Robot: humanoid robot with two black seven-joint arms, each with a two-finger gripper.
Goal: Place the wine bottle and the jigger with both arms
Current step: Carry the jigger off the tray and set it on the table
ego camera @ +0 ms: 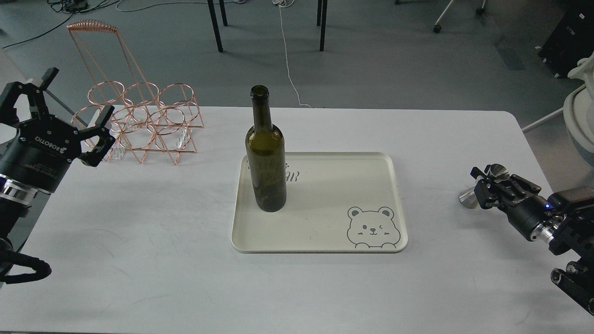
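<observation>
A dark green wine bottle (265, 157) stands upright on the left part of the cream tray (380, 162) with a bear drawing. My left gripper (74, 99) is open and empty at the far left, next to the copper rack and well away from the bottle. My right gripper (482, 188) is low over the table at the right, to the right of the tray. It is shut on a silver jigger (466, 197). The jigger is tilted, with its lower cone at the table surface and its upper cup behind the fingers.
A copper wire bottle rack (144, 120) stands at the back left of the white table (139, 260). Chair legs and cables are on the floor beyond the table. A white object sits past the table's right edge.
</observation>
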